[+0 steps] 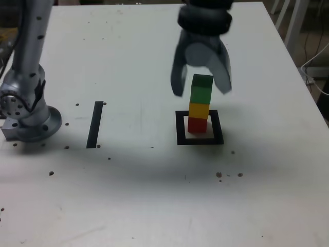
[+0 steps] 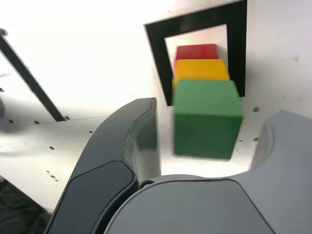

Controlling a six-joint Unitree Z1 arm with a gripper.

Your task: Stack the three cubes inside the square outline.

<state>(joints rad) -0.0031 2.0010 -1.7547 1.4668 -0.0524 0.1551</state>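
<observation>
Going from the exterior view's left to its right, we are seeing the arm's base standing on the table, then the black strip lying apart from the work. Further along, the red cube is sitting inside the square outline, with the yellow cube on it and the green cube on top. What we are worrying about is the tower toppling: if the claw is swinging sideways while backing off, a finger could be catching the green cube and dragging it off, perhaps the yellow one too. A slight misalignment between cubes could be making that easier. As for pose, the arm is reaching over from above, its claw pointing down, fingers spread and released, one on either side of the green cube, gripping nothing.
</observation>
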